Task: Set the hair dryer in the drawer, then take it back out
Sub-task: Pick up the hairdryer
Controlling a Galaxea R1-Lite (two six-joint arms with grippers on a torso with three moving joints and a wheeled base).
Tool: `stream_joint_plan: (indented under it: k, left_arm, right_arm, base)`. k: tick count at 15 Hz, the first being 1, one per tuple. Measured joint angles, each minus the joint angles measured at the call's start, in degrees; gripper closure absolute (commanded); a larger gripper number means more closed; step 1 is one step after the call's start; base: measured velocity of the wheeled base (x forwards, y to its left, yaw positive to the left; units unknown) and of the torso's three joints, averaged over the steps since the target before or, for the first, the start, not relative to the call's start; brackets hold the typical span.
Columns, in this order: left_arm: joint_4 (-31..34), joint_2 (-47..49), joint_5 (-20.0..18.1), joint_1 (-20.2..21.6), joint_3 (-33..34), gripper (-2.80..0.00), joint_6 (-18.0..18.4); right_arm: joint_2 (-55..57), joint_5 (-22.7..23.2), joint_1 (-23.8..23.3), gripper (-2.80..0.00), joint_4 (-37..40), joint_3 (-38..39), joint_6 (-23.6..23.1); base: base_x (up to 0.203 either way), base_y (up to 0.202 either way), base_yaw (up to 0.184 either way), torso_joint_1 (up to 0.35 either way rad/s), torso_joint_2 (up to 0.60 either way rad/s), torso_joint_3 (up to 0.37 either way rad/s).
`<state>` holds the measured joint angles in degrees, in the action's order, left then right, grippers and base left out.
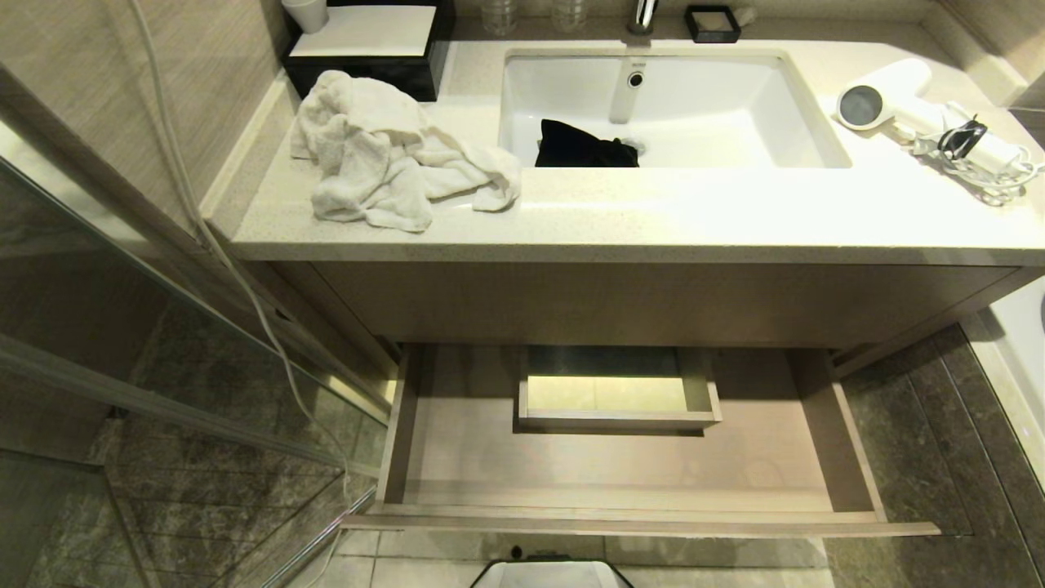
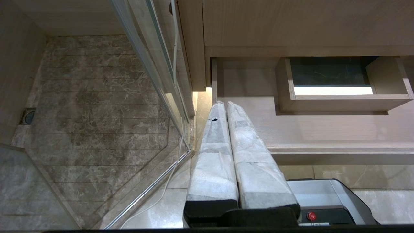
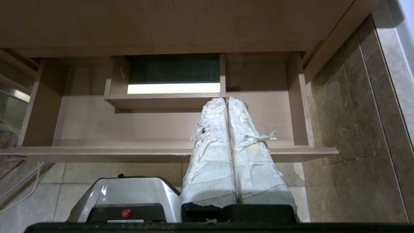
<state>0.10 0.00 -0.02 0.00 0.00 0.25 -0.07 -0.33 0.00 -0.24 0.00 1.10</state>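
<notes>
Pale stone surface (image 1: pixel 653 220) across the scene, sink (image 1: pixel 735 106) sunk in its middle, grey tiled floor (image 1: pixel 939 457) below and a glass partition (image 1: pixel 122 327) off to the left. Under the surface, the drawer (image 1: pixel 457 441) pulled fully out, bare inside but for its boxed cut-out. White towel (image 1: pixel 384 155) heaped at the surface's left, black pouch (image 1: pixel 584 145) down in the sink. At the far right of the surface, near the back, the hair dryer (image 1: pixel 890 98), long axis running left-right with the dark end face turned left, cord (image 1: pixel 980 159) bundled against its right end. Both arms parked low before the drawer, out of the head view: left gripper (image 2: pixel 224 103) and right gripper (image 3: pixel 224 100), jaws clenched on nothing. Dryer well up and to the right of both; right arm judged the nearer for the reach.
</notes>
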Motion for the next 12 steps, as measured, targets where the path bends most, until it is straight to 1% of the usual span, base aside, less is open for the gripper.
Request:
stream_joint_plan:
  k: [9, 12]
  left_arm:
    - [0.0, 0.0, 0.0, 0.0, 0.0, 0.0, 0.0]
    - [0.0, 0.0, 0.0, 0.0, 0.0, 0.0, 0.0]
  right_arm:
    - [0.0, 0.1, 0.0, 0.0, -0.2, 0.0, 0.0]
    - [0.0, 0.1, 0.0, 0.0, -0.2, 0.0, 0.0]
  base:
    - [0.0, 0.0, 0.0, 0.0, 0.0, 0.007]
    - [0.0, 0.0, 0.0, 0.18, 0.0, 0.191]
